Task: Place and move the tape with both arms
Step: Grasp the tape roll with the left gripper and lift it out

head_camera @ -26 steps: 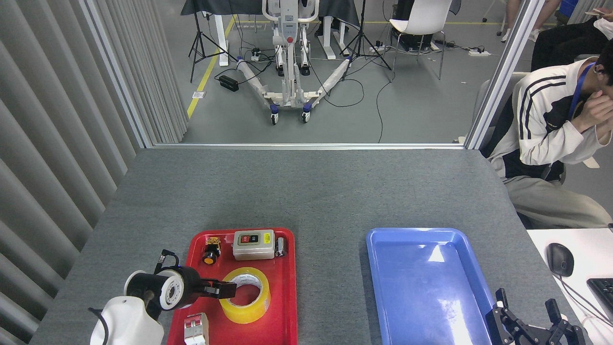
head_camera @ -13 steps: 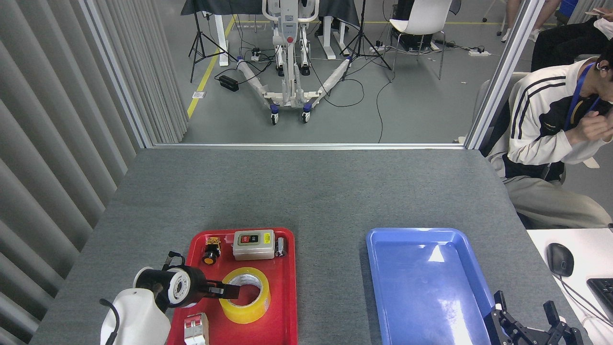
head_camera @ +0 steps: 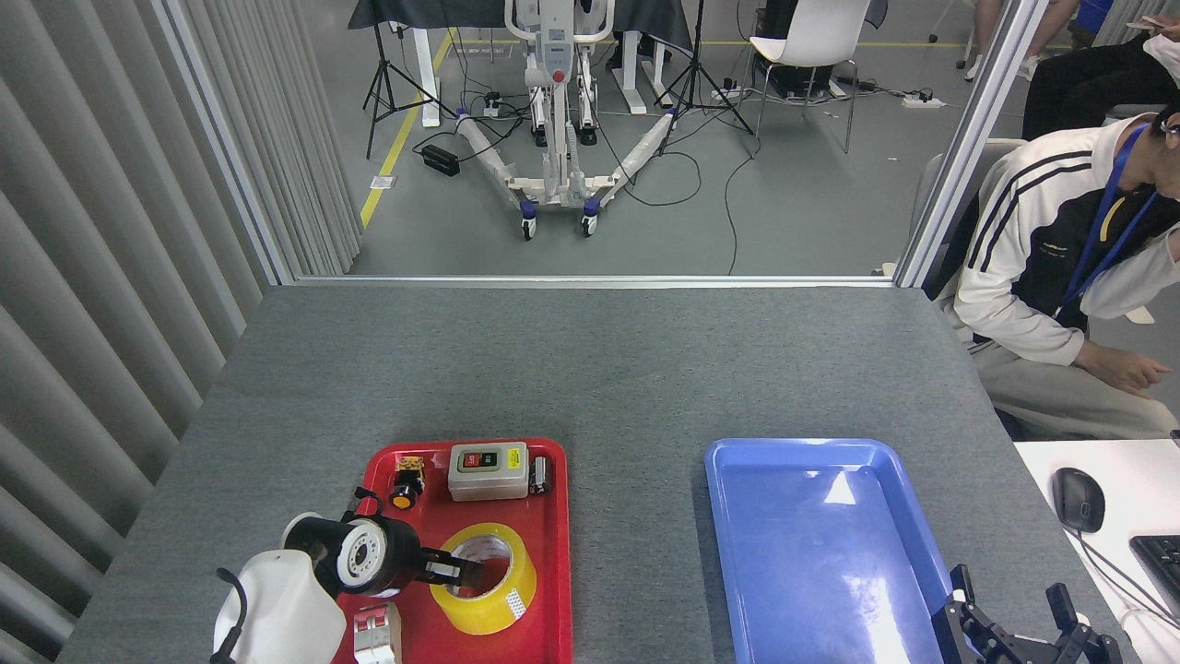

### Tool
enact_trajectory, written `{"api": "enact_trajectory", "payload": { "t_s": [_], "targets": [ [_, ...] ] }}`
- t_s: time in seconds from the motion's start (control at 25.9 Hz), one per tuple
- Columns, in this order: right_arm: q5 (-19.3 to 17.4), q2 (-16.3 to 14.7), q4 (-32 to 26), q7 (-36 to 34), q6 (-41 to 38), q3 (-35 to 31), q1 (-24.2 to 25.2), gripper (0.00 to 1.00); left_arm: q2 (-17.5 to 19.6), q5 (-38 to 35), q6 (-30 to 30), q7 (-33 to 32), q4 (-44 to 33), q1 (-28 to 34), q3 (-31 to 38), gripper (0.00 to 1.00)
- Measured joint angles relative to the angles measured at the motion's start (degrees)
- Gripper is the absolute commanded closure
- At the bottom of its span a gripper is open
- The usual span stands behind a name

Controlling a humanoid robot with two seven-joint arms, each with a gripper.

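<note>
Yellow tape (head_camera: 485, 599) tilted in red tray (head_camera: 544, 590) on grey surface (head_camera: 590, 369), left hand (head_camera: 458, 571) clenched on its near rim, one finger inside the core, right hand (head_camera: 1009, 622) released beside blue tray (head_camera: 737, 516).

We see a grey felt-like table (head_camera: 590, 369) bounded left by a ribbed grey wall (head_camera: 101, 240) and behind by an aluminium frame (head_camera: 590, 279). Beyond, a grey floor (head_camera: 793, 203) carries cables, a white wheeled stand (head_camera: 556, 138), tripods and a white chair (head_camera: 811, 46). A seated person (head_camera: 1060, 267) is at right.
</note>
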Motion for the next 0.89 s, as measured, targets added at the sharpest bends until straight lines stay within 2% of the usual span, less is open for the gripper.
{"api": "enact_trajectory", "payload": {
  "t_s": [0.15,0.35,0.42,0.62,0.89],
  "targets": [
    [0.0,0.1,-0.2,0.0,0.0,0.1,0.0,0.00,-0.5,8.4,-5.9,1.0,-1.7,-0.7,1.1,1.00],
    [0.0,0.1,-1.5,0.2,-0.5,0.1,0.1,0.00,-3.5,20.2,-22.7,4.2,-3.9,-0.4,2.2,1.00],
    [0.0,-0.1,-1.6,0.2,-1.4,0.1,0.1,0.00,-5.0,23.3,-27.3,5.0,-3.4,0.5,2.3,1.00],
    [-0.2,-1.4,-1.9,-0.4,-7.3,0.3,0.2,0.00,-9.3,25.6,-30.8,6.2,-2.3,2.0,2.2,1.00],
    [-0.8,-5.1,-2.0,-2.6,-27.8,0.4,2.0,0.00,-11.5,26.0,-31.2,6.3,-2.1,2.3,1.8,1.00]
  ]
}}
